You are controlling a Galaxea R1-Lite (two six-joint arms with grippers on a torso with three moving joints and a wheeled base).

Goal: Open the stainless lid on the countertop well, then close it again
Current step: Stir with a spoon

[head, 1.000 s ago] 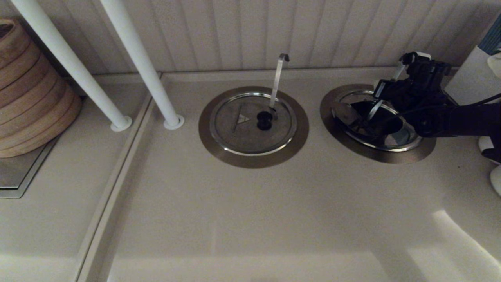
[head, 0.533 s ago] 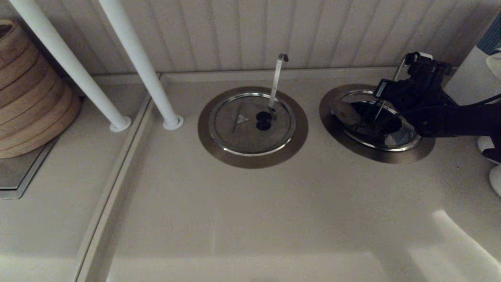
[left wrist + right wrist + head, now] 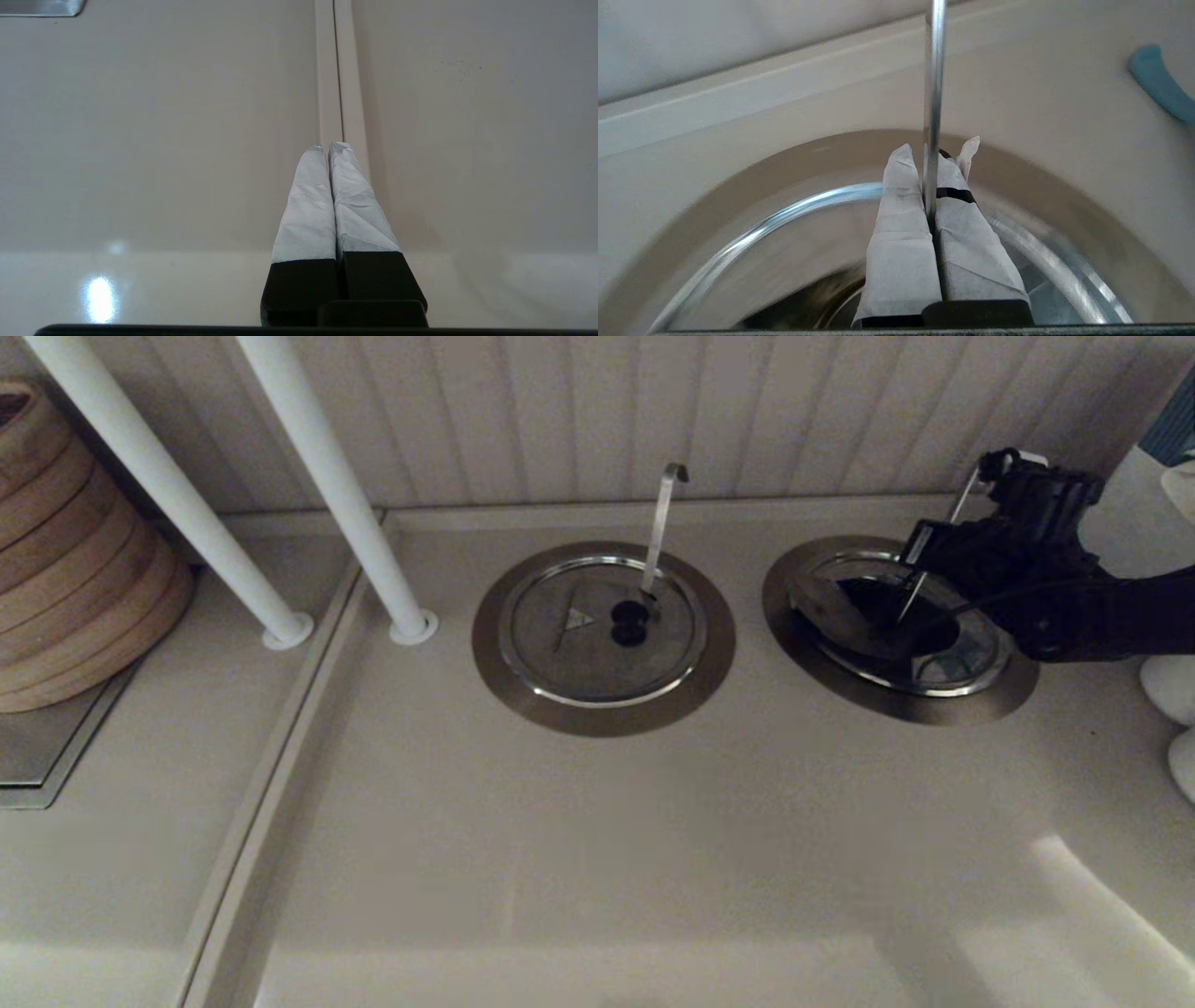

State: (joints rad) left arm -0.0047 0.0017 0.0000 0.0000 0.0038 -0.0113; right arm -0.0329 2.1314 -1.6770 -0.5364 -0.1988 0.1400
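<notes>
Right claw: at the far right of the surface, poised above the countertop well; in the right wrist view its taped fingers are pressed together, with a thin upright steel rod running up between them, so it appears clenched on that rod.
Stainless lid: on the right-hand well, folded and tilted up, its near-left half raised at a slant and a dark opening exposed beneath; a bluish patch shows near the well's near-right rim.
Countertop well: ringed by a bright steel rim and a wide brownish flange, set close to the back wall, just beside the second ring.
Other lid: lying flat and closed in the middle ring, black knob near its centre, triangle mark to the knob's left.
Ladle handle: rising from beside that knob, hooked at the top, leaning toward the wall.
Left claw: seen only in the left wrist view, taped fingers clenched on nothing, held over a seam in the bare pale surface.
Far left: two white poles standing on the surface; a stack of bamboo steamers beside them.
</notes>
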